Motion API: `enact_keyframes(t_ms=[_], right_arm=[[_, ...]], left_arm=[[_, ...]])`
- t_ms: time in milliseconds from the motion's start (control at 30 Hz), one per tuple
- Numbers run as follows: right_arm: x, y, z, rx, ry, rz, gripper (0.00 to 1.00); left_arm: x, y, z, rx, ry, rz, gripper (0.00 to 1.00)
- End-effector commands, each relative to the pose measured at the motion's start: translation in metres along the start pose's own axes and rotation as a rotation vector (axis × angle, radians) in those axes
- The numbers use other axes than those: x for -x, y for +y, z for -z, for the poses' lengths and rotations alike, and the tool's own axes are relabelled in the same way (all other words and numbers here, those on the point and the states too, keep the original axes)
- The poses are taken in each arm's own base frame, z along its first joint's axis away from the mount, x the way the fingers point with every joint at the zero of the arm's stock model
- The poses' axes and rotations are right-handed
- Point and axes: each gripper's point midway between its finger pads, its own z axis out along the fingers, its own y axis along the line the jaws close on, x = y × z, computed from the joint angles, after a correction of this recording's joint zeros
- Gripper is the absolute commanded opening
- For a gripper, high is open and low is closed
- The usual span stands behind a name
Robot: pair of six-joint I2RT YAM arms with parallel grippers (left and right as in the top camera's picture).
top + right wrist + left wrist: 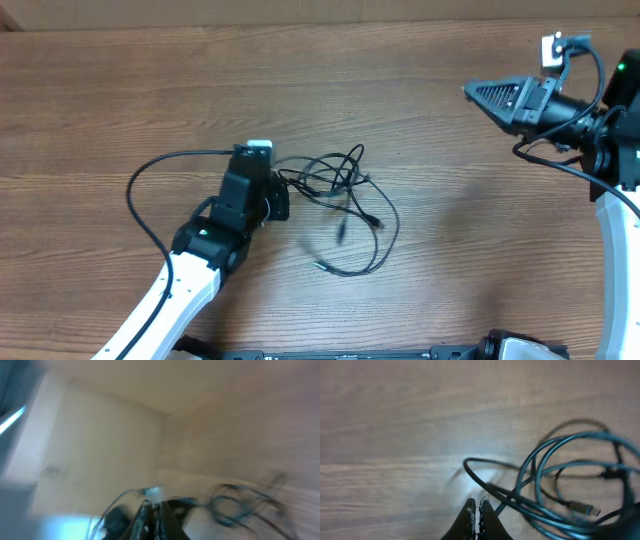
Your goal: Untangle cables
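The left gripper [281, 196] sits just left of the frame's centre in the overhead view, at the left edge of the cables [340, 190]. In the left wrist view its jaws [476, 512] are pressed together at the bottom edge, with only a hairline slit between the tips. One cord runs right against the right-hand tip, but I cannot tell whether it is actually pinched there.

The right gripper [480, 92] hangs in the upper right of the overhead view, closed to a point that aims left, with nothing in it and well apart from the cables. Its own wrist view is badly blurred, showing only the closed tips [155, 515] at the bottom edge and the cords [235, 502] as dark smears to the lower right.

The cables [570, 475] are very thin black cords, far thinner than either gripper. They lie in a loose tangle of overlapping loops at the middle of the wooden table [100, 100]. The tangle is tightest beside the left gripper. From there a wide loop swings out to the right and down. Small metallic plug tips lie inside and below that loop, one of them lowest [322, 266].

The left arm's own thicker black cable [135, 190] arcs out to the left of the gripper
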Motion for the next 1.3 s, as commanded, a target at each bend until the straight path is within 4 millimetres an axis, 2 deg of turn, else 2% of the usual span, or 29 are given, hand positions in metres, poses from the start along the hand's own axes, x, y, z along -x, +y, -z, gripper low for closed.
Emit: enact_keyframes(t_ms=[0, 67, 133, 233, 333, 400, 600, 767, 933, 1067, 1267], right_arm=[[0.017, -0.062, 0.014, -0.401, -0.157, 0.018, 0.13], [0.006, -0.079, 0.015, -0.506, -0.143, -0.016, 0.19], [-0.009, -0.082, 0.009, -0.545, -0.091, -0.008, 0.22], [-0.034, -0.074, -0.008, -0.536, 0.016, 0.055, 0.32], [-0.057, -0.060, -0.029, -0.500, 0.118, 0.172, 0.54], [-0.068, -0.051, -0.042, -0.488, 0.156, 0.240, 0.62], [-0.089, -0.033, -0.073, -0.448, 0.200, 0.294, 0.71], [-0.099, -0.045, -0.095, -0.492, 0.222, 0.209, 0.75], [-0.110, -0.054, -0.126, -0.475, 0.273, 0.202, 0.82], [-0.120, -0.049, -0.145, -0.423, 0.312, 0.223, 0.84], [-0.135, -0.042, -0.161, -0.393, 0.344, 0.233, 0.93]], left_arm=[[0.059, -0.019, 0.035, -0.089, -0.160, 0.024, 0.04], [0.072, -0.032, 0.048, -0.151, -0.195, 0.004, 0.04], [0.084, -0.044, 0.060, -0.212, -0.223, 0.000, 0.04], [0.101, -0.061, 0.076, -0.299, -0.271, -0.010, 0.04], [0.114, -0.080, 0.091, -0.403, -0.309, -0.031, 0.04], [0.119, -0.090, 0.098, -0.459, -0.327, -0.045, 0.04], [0.113, -0.107, 0.106, -0.564, -0.300, -0.072, 0.04], [0.114, -0.125, 0.122, -0.684, -0.309, -0.111, 0.04], [0.117, -0.132, 0.131, -0.731, -0.314, -0.127, 0.04], [0.117, -0.134, 0.135, -0.749, -0.314, -0.133, 0.04], [0.123, -0.137, 0.142, -0.763, -0.351, -0.139, 0.04]])
